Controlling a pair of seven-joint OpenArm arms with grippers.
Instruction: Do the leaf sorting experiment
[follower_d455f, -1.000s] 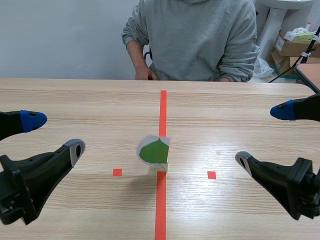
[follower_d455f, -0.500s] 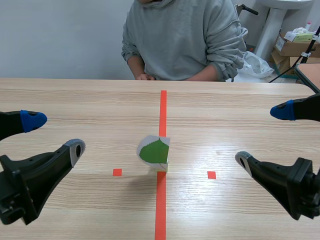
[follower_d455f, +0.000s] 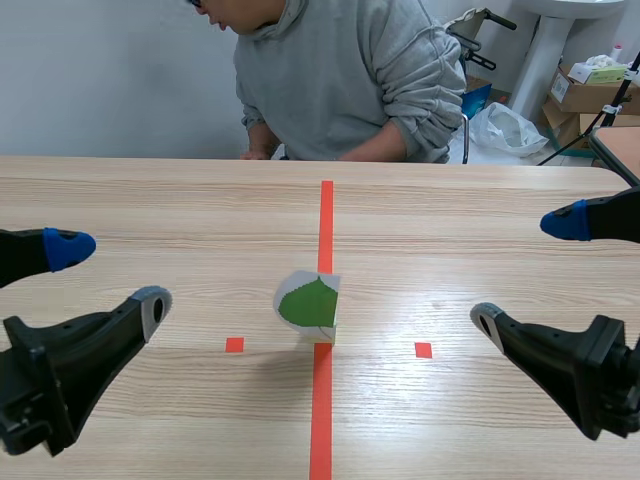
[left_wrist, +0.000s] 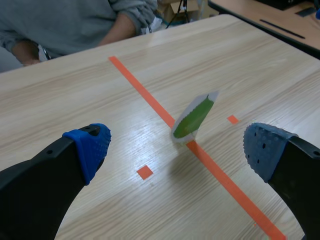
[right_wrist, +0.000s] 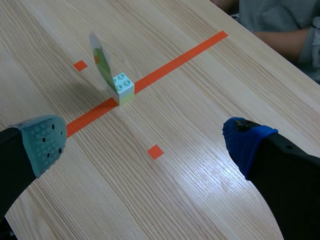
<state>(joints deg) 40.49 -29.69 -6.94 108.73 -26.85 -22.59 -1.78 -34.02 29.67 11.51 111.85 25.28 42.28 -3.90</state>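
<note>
L claw (follower_d455f: 110, 276), R claw (follower_d455f: 527, 272) raised, agape (flanking card (follower_d455f: 309, 304)).

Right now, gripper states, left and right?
Left gripper: open, holding nothing.
Right gripper: open, holding nothing.

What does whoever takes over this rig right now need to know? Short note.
Left gripper: open, empty, raised at its side.
Right gripper: open, empty, raised at its side.
Leaf card: upright on the centre tape line, a small brick at its base, neither gripper touching it.
Done: nothing visible.
Left: pick the card and sort it; the target side is not shown.
Person seated across the table.
</note>
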